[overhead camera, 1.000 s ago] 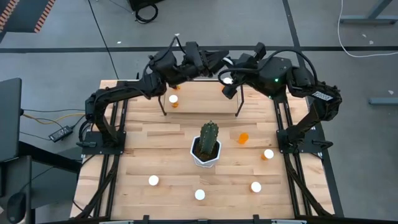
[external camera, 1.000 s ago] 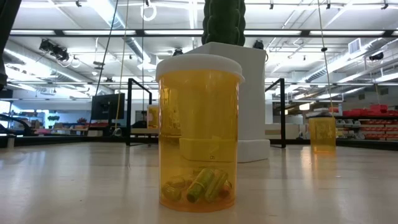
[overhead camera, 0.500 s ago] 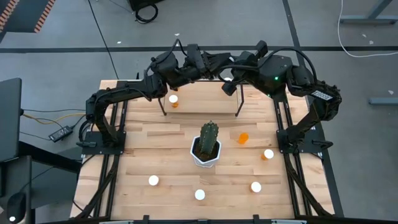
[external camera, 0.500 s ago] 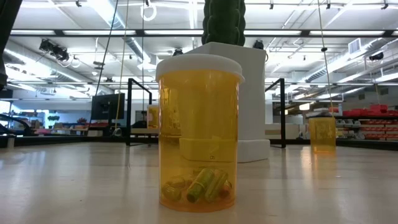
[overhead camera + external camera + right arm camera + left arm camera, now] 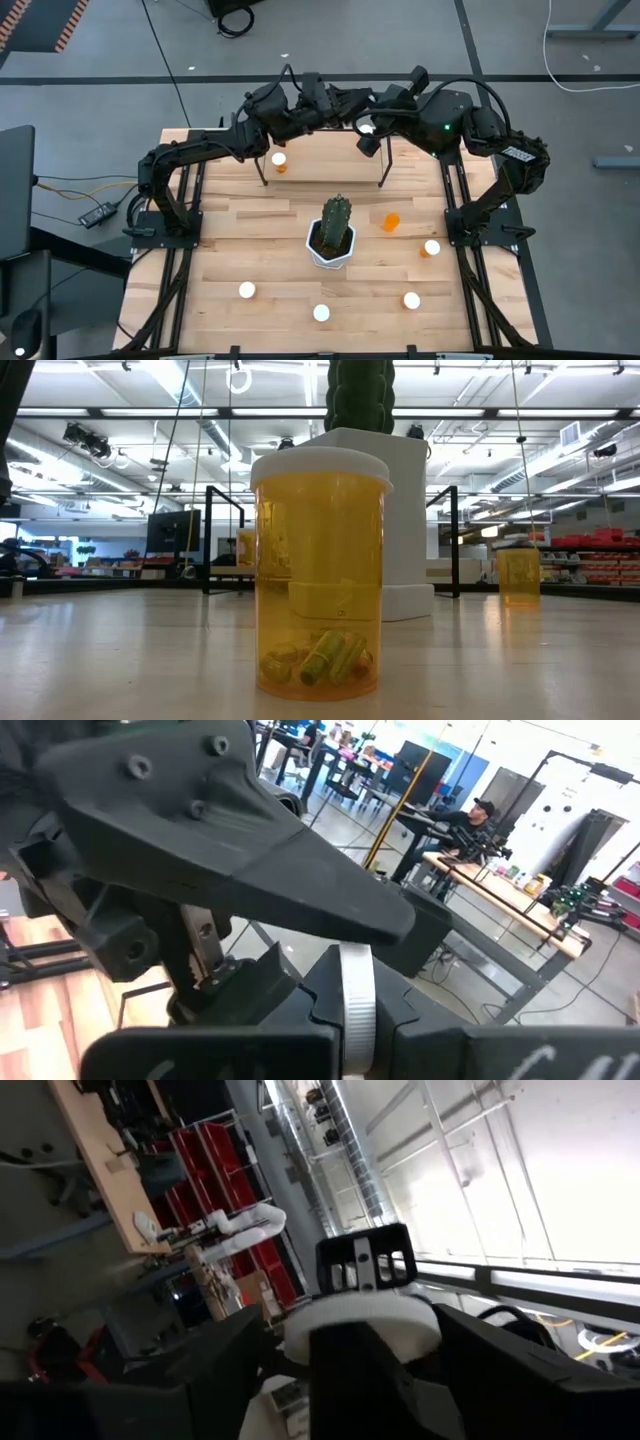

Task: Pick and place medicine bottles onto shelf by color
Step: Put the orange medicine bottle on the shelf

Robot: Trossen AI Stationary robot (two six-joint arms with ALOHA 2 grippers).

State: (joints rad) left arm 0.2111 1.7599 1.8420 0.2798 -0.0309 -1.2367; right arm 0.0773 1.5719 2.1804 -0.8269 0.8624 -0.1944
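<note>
Both arms meet above the shelf (image 5: 320,150) at the table's far edge. My right gripper (image 5: 370,133) is shut on a loose white bottle cap (image 5: 366,127) that shows between the arms. My left gripper (image 5: 348,108) is open and faces it. Its fingers stand on either side of the cap (image 5: 360,1325). There is no orange body under the cap. A bottle (image 5: 279,160) stands at the shelf's left end. Several more stand on the table, one without its cap (image 5: 390,222). My right gripper has the cap between its two fingers. The white cap (image 5: 357,1010) shows edge-on in the gap, and no bottle body is attached to it. The cap is lifted clear above the shelf. My left gripper: I cannot tell whether its fingers touch the cap.
A green cactus in a white pot (image 5: 335,232) stands mid-table. Capped bottles stand near the front (image 5: 246,290) (image 5: 321,313) (image 5: 411,300) and at the right (image 5: 431,248). One bottle (image 5: 320,575) fills the low view. The shelf's black rod frames (image 5: 225,540) show behind it.
My left gripper has moved a little toward the table's right edge, closer to the right gripper and the cap it holds.
</note>
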